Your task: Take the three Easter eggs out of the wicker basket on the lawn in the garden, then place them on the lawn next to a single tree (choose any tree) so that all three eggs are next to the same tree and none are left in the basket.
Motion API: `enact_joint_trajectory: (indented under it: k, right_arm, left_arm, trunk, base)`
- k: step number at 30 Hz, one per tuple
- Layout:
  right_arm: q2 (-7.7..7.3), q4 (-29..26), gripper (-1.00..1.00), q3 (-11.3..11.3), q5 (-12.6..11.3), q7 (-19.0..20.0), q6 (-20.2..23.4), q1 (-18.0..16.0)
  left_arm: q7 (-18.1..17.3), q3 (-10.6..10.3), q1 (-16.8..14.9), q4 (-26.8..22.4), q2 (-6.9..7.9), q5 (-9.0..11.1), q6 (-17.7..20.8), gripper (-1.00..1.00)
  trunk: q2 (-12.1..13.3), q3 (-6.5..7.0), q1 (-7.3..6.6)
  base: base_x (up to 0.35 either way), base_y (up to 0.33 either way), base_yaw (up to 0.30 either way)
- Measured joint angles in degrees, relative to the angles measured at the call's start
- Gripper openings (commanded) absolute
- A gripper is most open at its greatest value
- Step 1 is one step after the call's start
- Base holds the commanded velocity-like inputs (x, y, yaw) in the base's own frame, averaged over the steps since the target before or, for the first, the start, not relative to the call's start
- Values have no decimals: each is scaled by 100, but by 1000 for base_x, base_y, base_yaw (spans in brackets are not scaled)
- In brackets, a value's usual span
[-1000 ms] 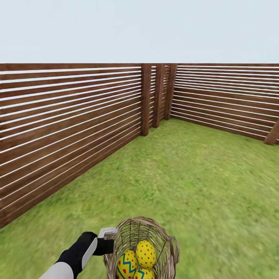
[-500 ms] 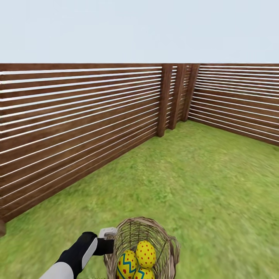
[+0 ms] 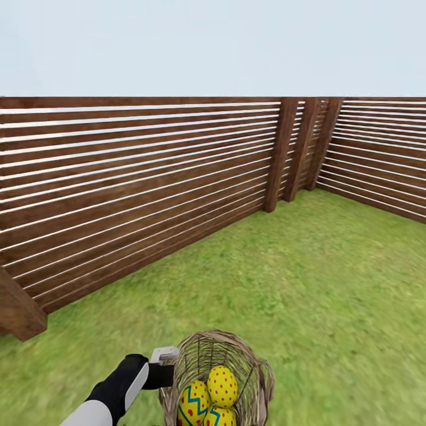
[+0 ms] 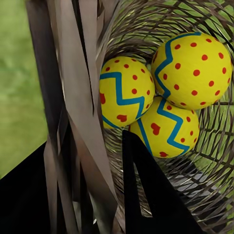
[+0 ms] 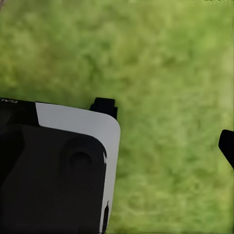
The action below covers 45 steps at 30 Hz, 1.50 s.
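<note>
Your left gripper (image 3: 168,367) is clamped on the basket (image 3: 236,355) rim; light, springy weave. Eggs (image 4: 161,92) roll just past fingertips.

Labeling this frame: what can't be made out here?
- Wicker basket: base cut by the head view's bottom edge.
- Lowest of the Easter eggs: cropped there too.
- Left gripper: its hold on the rim blurred by weave in the left wrist view.
- Right gripper: state unreadable.

left arm: reached forward, low in the head view | left hand (image 3: 167,368): clamped on the wicker basket (image 3: 248,361) rim | right hand: state unclear
</note>
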Motion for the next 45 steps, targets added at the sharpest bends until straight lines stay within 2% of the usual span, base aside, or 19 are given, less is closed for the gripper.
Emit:
enact_joint_trajectory:
  k: [19, 38, 42, 45]
  right_arm:
    - [2, 4, 100, -1, 17, 0, -7, 59]
    - [45, 4, 100, -1, 19, -8, -1, 59]
    - [56, 4, 100, 0, 232, -8, -7, 59]
    - [90, 3, 100, -1, 284, -7, -8, 60]
  left_arm:
    - [0, 3, 0, 0, 1, 2, 0, -100]
    - [0, 2, 0, 1, 1, 6, 0, -100]
    - [0, 3, 0, 1, 1, 6, 0, -100]
    - [1, 3, -1, 2, 1, -18, -3, -100]
  trunk:
    - [0, -8, 0]
    - [0, -108, 0]
    - [0, -137, 0]
    - [0, -152, 0]
  base:
    - [0, 0, 291]
    - [0, 0, 249]
    - [0, 0, 209]
    - [0, 0, 86]
